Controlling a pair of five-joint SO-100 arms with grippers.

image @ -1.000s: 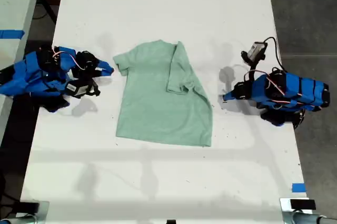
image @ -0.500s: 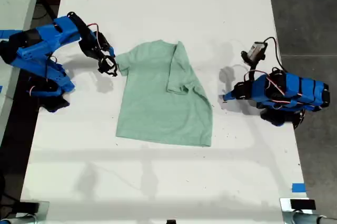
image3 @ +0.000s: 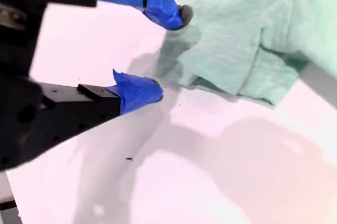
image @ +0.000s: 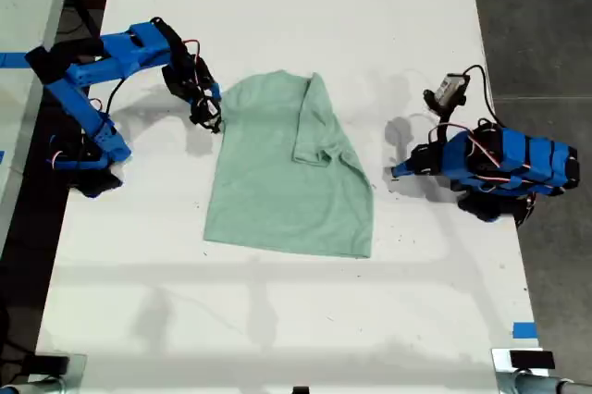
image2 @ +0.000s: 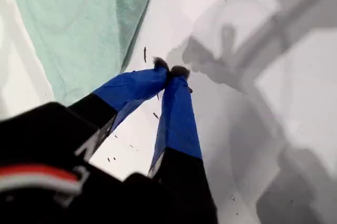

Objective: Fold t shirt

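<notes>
Now my second gripper (image3: 167, 56) spread wide at the t shirt (image: 287, 172) sleeve edge, my first gripper (image2: 169, 70) clenched empty nearby.

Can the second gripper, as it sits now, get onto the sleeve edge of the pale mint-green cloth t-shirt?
Probably yes. My second gripper is open right at the sleeve edge of the pale mint-green cloth t-shirt, one fingertip over the cloth, and nothing lies between.
</notes>
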